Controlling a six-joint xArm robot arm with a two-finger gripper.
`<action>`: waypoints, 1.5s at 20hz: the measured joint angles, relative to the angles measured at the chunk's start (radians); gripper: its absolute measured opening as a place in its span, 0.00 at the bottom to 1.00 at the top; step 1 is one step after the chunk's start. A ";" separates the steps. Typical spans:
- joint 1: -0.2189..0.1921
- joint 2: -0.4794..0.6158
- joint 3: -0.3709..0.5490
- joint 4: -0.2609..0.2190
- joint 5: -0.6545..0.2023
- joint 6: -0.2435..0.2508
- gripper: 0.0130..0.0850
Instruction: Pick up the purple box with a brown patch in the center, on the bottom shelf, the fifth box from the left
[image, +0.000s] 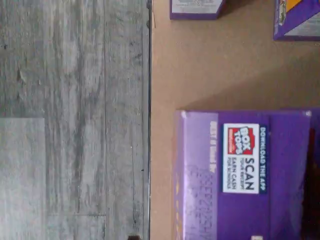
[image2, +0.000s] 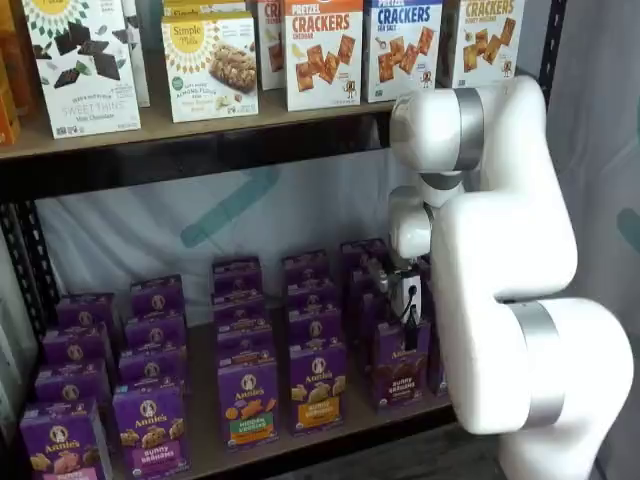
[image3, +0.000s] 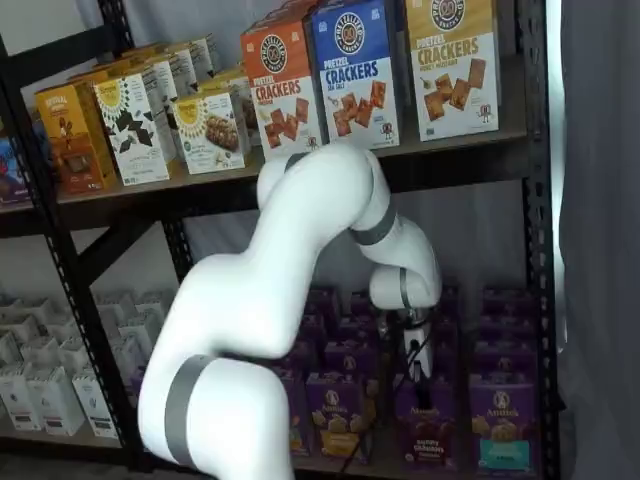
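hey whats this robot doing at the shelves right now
A white robot arm is reaching down to the bottom shelf, which is stocked with rows of purple Annie's cartons. Its gripper hangs right over the purple box with brown cookies on the front. The fingers have not closed on it, and the box is still standing on the shelf.

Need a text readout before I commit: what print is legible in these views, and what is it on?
"BOX TOPS", "SCAN", "DOWNLOAD THE APP": top flap of the purple box.
"Annie's", "BUNNY GRAHAMS": purple box front.
"PRETZEL CRACKERS": orange cracker box and blue cracker box.
"Simple Mills": yellow bar box.
"SWEET THINS": white cookie box.
Smaller print is too blurred.
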 joint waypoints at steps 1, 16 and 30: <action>0.000 0.004 -0.003 0.000 -0.001 0.000 1.00; -0.011 0.019 -0.015 0.006 -0.019 -0.017 0.56; -0.007 0.026 -0.025 -0.027 -0.004 0.017 0.33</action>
